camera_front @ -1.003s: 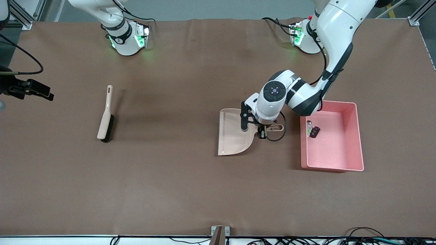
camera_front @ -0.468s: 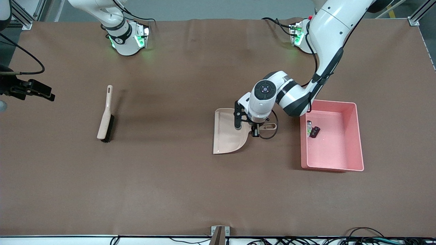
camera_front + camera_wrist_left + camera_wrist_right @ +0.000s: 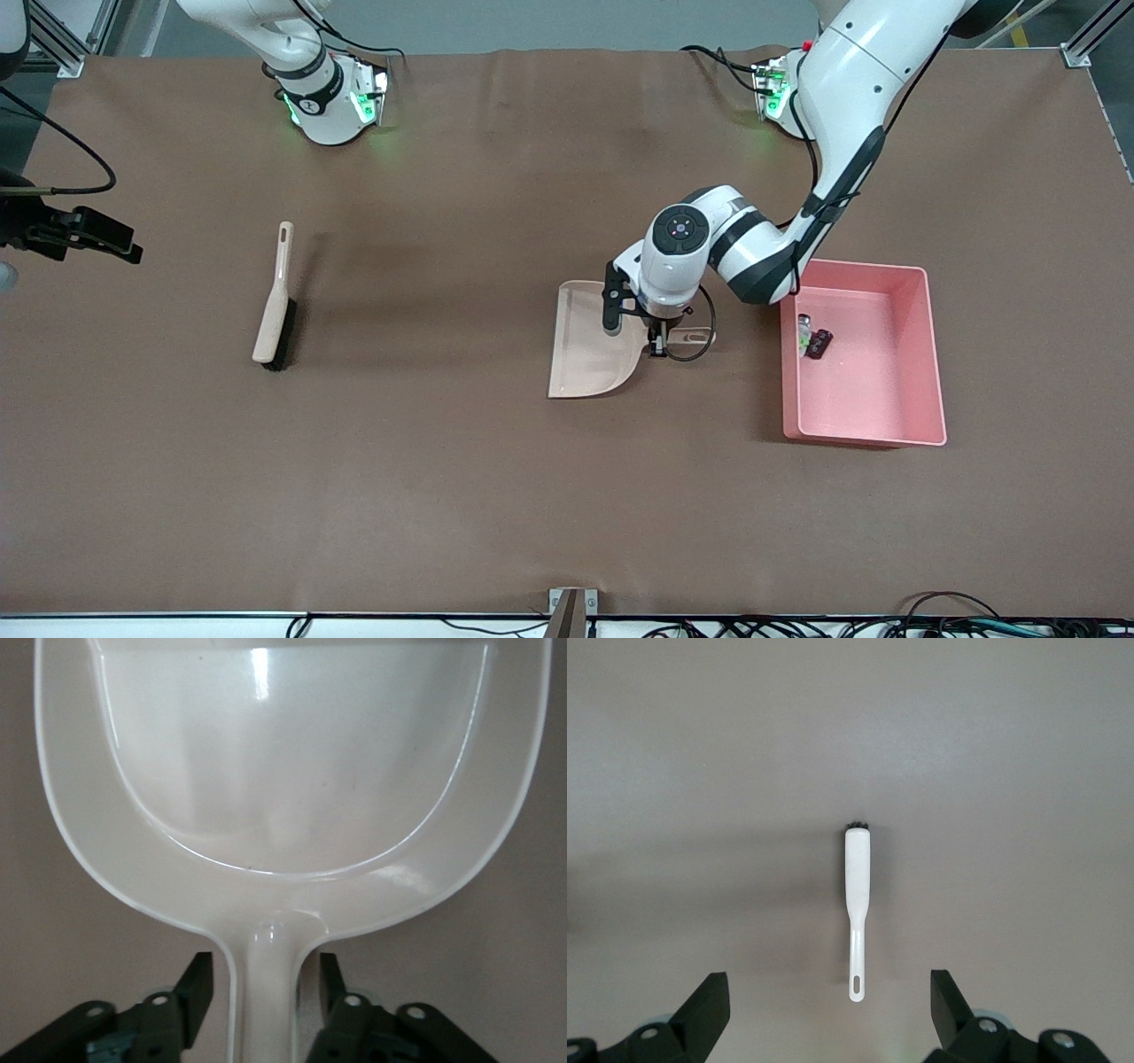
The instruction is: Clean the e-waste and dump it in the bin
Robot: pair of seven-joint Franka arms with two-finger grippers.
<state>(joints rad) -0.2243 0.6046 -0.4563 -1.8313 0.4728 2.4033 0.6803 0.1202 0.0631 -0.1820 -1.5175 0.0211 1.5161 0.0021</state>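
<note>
Both arms have glossy white rounded shells with dark grey bands at the joints. The left arm [image 3: 833, 115] has a round dark cap with a small pink light on its wrist joint, and a thin black cable loops beneath it. Green lights glow at both bases [image 3: 332, 102]. The fingers [image 3: 197, 988] are matte black, angular, with small silver screws.

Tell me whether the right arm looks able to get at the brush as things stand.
Probably yes. The brush lies alone on the table toward the right arm's end, nothing on or against it. The right claw hangs open above it, handle showing between its fingers. The left claw is busy at the dustpan, well clear.
</note>
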